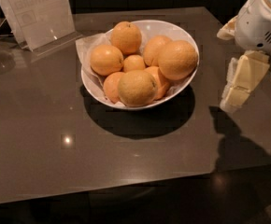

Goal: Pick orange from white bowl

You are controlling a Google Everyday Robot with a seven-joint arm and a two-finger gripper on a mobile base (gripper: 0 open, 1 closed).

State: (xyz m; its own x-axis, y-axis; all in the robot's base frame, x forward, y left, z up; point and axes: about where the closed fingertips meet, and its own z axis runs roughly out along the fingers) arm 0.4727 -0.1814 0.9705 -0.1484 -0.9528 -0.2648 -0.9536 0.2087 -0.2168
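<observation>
Gripper (232,97) at 3 o'clock from the white bowl (170,28), outside the rim, apart from it, hanging above the dark glossy table (56,157). Holds nothing. Fingers spread wide

White bowl mid-table, paper liner showing at its 10 o'clock edge. About seven fruits heaped inside

Target orange (177,59): big, warm orange, on the pile's 3 o'clock side, the fruit closest to the gripper. Touches neighbours at its 9 and 7 o'clock; top and outer flank exposed

Paler yellowish orange (137,87) of similar bulk at the bowl's 6 o'clock. Not the one wanted

Clear sign holder (37,13) at 10 o'clock from the bowl, close beside the paper liner

Step in hand, by my reading: approach. No contact yet, nothing lifted

Next move likely calls for travel toward 9 o'clock over the rim, then a descent on the target's crown with a wide enough opening for so large a fruit. Risk: nudging the neighbours or clipping the rim
</observation>
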